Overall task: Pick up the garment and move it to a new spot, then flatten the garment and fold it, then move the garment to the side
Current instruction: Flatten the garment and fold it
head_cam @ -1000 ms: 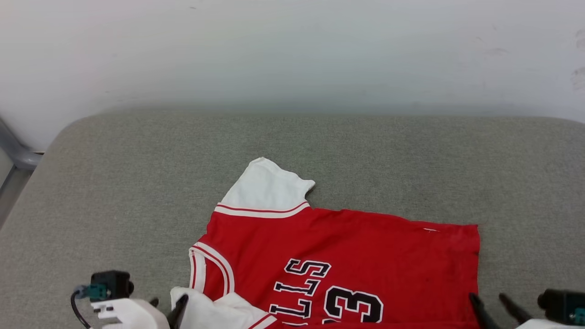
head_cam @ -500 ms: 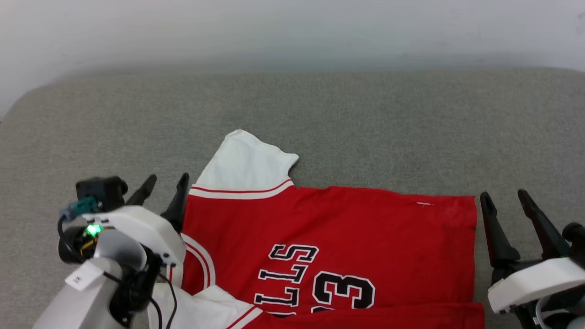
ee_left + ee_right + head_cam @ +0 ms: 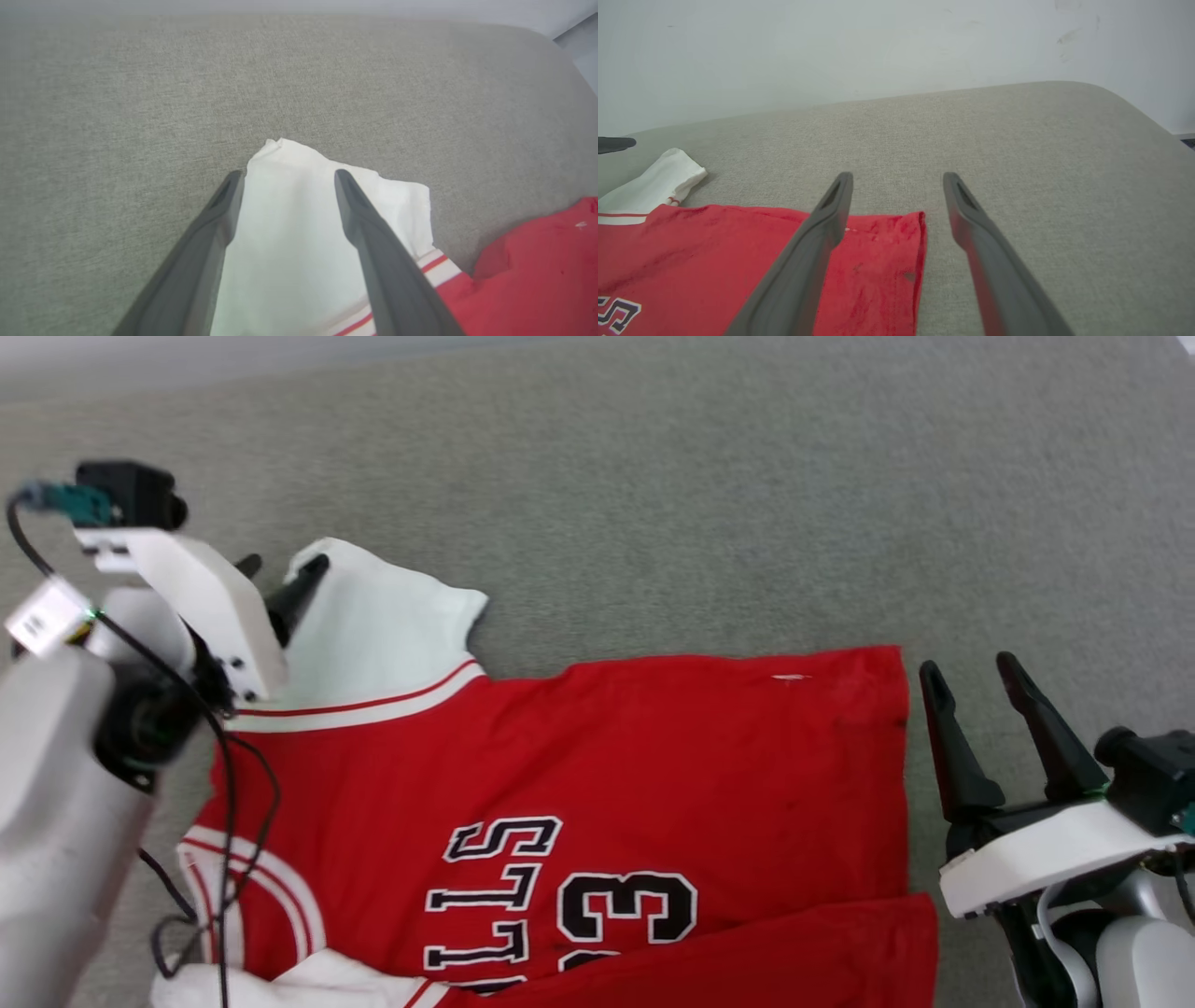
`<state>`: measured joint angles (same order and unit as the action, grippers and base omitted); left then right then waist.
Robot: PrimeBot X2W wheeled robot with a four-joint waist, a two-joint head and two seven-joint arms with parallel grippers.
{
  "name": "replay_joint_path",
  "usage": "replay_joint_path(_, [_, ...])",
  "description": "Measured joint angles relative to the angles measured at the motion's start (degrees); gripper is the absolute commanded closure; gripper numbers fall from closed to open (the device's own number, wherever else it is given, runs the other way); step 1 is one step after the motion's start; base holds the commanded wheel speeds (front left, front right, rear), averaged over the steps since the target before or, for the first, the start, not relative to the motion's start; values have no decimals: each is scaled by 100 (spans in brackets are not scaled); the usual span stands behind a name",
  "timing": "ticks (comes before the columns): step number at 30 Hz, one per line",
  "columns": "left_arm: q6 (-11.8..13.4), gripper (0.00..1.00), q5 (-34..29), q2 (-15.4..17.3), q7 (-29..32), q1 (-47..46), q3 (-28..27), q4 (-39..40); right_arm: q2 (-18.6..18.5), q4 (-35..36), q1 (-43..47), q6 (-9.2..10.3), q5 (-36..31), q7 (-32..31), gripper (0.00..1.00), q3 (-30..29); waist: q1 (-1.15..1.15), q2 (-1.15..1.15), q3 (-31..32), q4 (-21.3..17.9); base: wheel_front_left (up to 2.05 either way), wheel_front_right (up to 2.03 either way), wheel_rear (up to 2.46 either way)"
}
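Garment: red jersey-style shirt (image 3: 653, 747) w/ white short sleeves, striped trim, black lettering and no. 33. It lies spread on grey woven-fabric padded surface (image 3: 700, 476).

L gripper (image 3: 288, 173): fingers apart, nothing held, poised over far white sleeve (image 3: 303, 210). Contact w/ cloth: cannot tell.

R gripper (image 3: 897, 176): fingers apart, empty, at shirt's hem corner. One finger is over red cloth, the other over bare surface.

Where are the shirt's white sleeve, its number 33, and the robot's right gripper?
white sleeve (image 3: 299, 224): left wrist view, mid-sleeve, between the fingers.
number 33 (image 3: 627, 907): head view, middle of the printed digits.
right gripper (image 3: 968, 662): head view, midway between its fingertips.
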<state>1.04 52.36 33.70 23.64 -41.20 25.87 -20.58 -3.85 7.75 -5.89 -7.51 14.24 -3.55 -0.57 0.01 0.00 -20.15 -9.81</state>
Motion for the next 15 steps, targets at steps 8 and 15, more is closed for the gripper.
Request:
replay_joint_path(8, [52,0,254,350,1549,-707,157,-581,58,-343,-155,0,176,190,0,158,0,0,-376,-494,0,0,0])
replay_joint_path(15, [309,0,360,559,2440,-919,257,-829,75,-587,-218,0,332,311,0,172,-2,0,-555,-752,0,0,0])
